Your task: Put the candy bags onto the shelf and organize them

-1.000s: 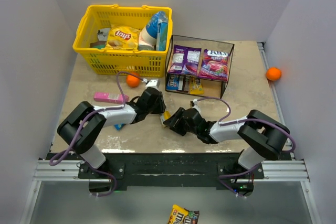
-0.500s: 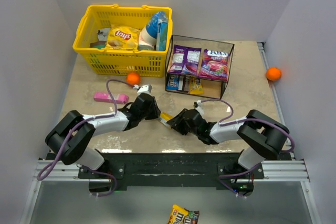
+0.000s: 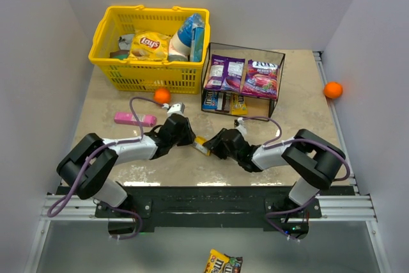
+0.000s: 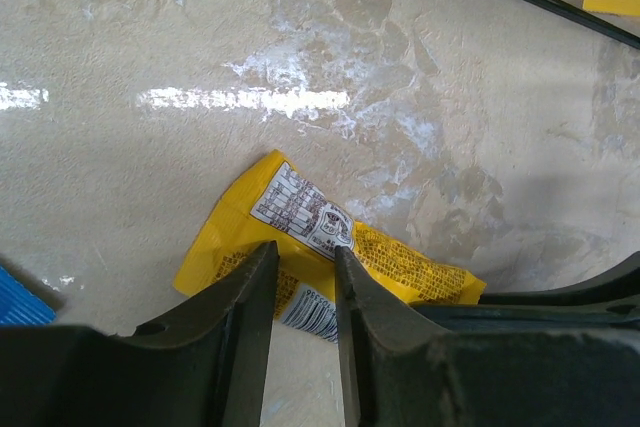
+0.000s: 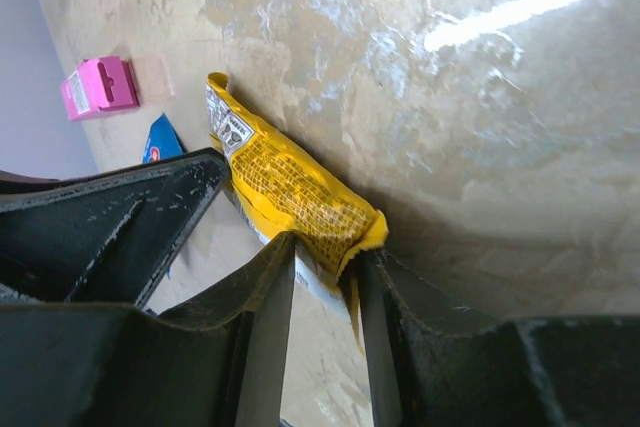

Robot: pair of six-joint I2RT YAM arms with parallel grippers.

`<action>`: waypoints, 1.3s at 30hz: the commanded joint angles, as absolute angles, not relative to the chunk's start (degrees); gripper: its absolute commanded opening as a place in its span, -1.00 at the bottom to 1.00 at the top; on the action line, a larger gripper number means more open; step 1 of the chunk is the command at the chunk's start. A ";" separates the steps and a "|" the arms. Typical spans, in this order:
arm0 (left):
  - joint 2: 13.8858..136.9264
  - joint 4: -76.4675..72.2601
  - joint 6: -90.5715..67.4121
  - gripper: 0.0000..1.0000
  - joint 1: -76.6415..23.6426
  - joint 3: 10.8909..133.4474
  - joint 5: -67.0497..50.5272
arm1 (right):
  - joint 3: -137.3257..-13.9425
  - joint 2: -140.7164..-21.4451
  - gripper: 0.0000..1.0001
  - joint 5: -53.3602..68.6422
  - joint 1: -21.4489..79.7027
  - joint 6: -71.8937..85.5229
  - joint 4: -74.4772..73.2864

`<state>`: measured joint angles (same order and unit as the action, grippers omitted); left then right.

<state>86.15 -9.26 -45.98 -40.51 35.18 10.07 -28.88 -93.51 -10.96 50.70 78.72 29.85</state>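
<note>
Item, yellow packet: mid-counter, at 7 o'clock from the shelf, my left claw pinching one end, my right claw newly closed in and pinching the other, so a handover looks imminent.

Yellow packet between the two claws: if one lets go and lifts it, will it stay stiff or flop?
Probably floppy: the yellow packet crumples where the right gripper pinches its end. Likely light, being a small thin pouch. Its glossy film could slip from the left gripper, and it looks flat, so rolling seems unlikely.
</note>
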 commanded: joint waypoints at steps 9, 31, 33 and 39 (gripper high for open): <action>84.99 -6.07 -46.50 -0.29 -40.25 34.19 11.16 | -27.34 -93.52 -0.81 -12.83 50.54 79.01 25.67; 65.13 9.75 -41.84 0.49 -40.25 42.19 18.63 | -22.67 -49.23 -1.00 -30.67 36.40 73.39 -1.30; 64.25 10.11 -41.66 0.50 -40.25 42.19 18.72 | -23.37 -48.78 -1.00 -30.85 33.59 72.60 -2.45; 63.02 11.07 -41.66 0.50 -40.25 42.01 19.07 | -26.54 -50.01 -1.00 -31.81 28.75 71.19 -2.55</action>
